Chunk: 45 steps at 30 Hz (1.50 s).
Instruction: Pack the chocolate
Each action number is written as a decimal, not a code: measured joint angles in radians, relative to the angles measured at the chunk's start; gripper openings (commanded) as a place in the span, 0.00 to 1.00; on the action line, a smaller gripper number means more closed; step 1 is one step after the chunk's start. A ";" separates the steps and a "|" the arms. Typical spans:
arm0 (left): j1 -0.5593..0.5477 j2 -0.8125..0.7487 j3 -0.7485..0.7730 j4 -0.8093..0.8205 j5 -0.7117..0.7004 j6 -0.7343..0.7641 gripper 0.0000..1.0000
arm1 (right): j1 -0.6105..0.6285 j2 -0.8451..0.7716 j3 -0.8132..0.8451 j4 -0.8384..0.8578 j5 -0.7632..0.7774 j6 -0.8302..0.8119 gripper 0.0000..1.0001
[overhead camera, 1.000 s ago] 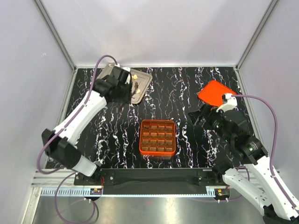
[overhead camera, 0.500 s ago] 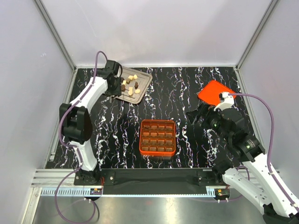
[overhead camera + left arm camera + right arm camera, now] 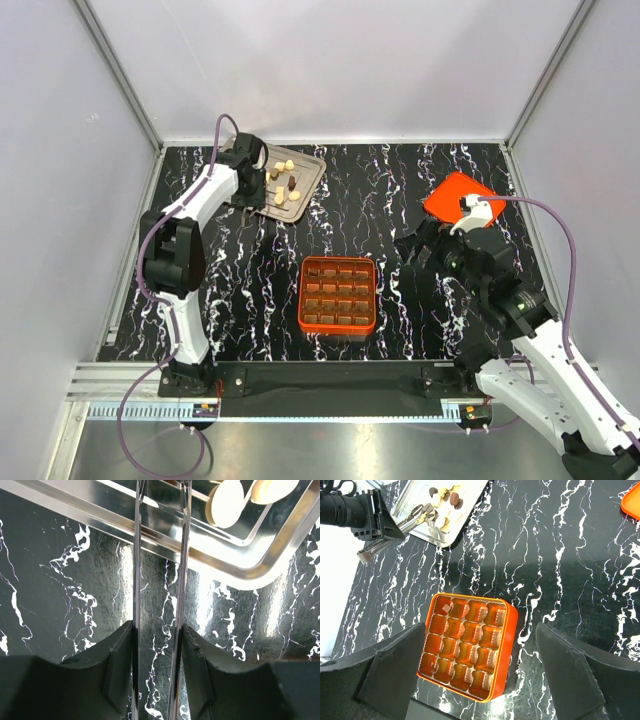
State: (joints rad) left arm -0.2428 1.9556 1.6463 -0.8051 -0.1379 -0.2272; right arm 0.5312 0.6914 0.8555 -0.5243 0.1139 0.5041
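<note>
Upper left on the black white-veined marble tabletop (image 3: 400, 180), the left hand (image 3: 258, 175) reaches over a silver metal tray (image 3: 312, 166) of small dark and cream chocolate pieces (image 3: 283, 170). An orange square box with brown grid cells (image 3: 301, 295) sits at centre. The right hand (image 3: 415, 248) hangs beside a flat orange lid (image 3: 455, 195), upper right.

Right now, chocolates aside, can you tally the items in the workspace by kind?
metal tray: 1
orange box: 1
orange lid: 1
tongs, held in the left tool: 1
Total: 4
</note>
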 measured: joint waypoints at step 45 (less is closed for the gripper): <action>-0.408 -0.576 -0.314 -0.120 0.129 -0.039 0.33 | 0.000 -0.119 0.008 -0.116 0.066 -0.009 1.00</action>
State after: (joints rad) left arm -0.6506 1.3792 1.3323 -0.9249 -0.0086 -0.2661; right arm 0.5312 0.5724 0.8635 -0.6403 0.1795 0.4950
